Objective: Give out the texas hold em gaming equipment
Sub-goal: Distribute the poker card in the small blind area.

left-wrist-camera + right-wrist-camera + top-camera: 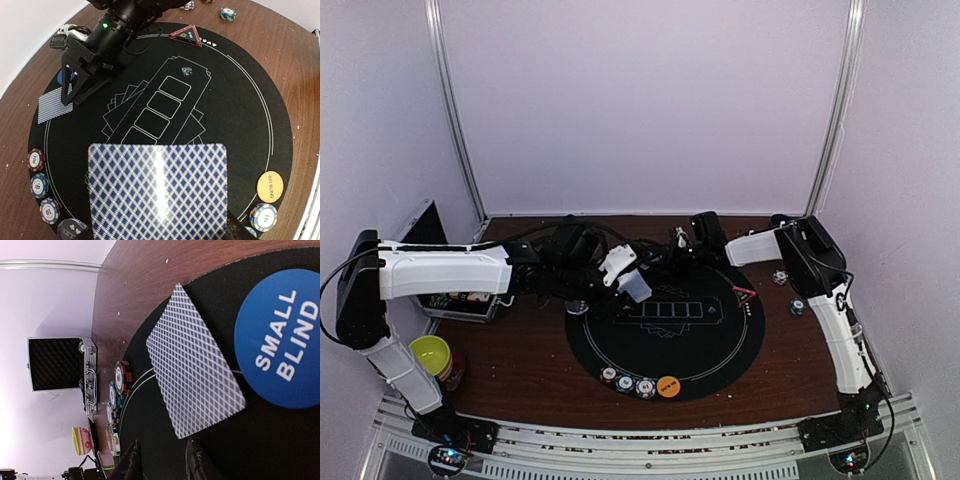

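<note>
My left gripper [628, 280] is closed around a deck of blue-backed playing cards [157, 192], held above the round black mat [720, 345]; the deck hides its fingers in the left wrist view. My right gripper [162, 465] is open and empty, low over the mat's far side [672, 243], beside a face-down card [195, 367] and the blue SMALL BLIND button [280, 337]. The left wrist view shows that gripper [70, 100] over the same card [52, 107]. The orange BIG BLIND button [668, 386] and three chips [625, 383] lie at the mat's front. The red triangle marker [745, 295] is on its right.
An open metal case [460, 300] stands at the left with the yellow-green bowl [430, 353] in front of it. Chip stacks [122, 377] sit by the mat's left edge. Loose chips [798, 306] lie on the wooden table right of the mat.
</note>
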Controlling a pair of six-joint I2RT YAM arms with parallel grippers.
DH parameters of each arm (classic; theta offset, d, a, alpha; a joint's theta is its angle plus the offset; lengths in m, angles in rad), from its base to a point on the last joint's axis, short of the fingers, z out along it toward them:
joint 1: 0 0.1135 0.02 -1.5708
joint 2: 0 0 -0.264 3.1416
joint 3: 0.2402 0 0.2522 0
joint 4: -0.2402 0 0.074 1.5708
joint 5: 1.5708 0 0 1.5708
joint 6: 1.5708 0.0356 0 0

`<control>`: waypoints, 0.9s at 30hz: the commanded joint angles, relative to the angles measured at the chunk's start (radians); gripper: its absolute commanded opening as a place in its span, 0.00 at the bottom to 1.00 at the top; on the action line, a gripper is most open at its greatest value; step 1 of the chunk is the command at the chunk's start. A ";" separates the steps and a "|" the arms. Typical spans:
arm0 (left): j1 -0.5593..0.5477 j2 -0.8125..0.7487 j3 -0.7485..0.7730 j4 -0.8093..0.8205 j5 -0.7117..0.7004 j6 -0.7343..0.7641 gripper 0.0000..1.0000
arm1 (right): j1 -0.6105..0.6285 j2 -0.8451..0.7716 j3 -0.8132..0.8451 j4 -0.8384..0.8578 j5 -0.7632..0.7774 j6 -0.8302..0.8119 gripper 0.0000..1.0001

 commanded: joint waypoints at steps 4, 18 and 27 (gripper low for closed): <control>-0.005 -0.036 -0.005 0.047 -0.002 0.008 0.60 | 0.004 -0.133 -0.072 -0.170 0.105 -0.146 0.38; -0.007 -0.035 0.003 0.031 -0.008 0.006 0.60 | -0.012 -0.450 -0.248 -0.304 0.005 -0.454 0.48; -0.021 -0.032 0.012 0.016 -0.026 0.005 0.60 | -0.015 -0.645 -0.429 -0.178 -0.175 -0.485 0.50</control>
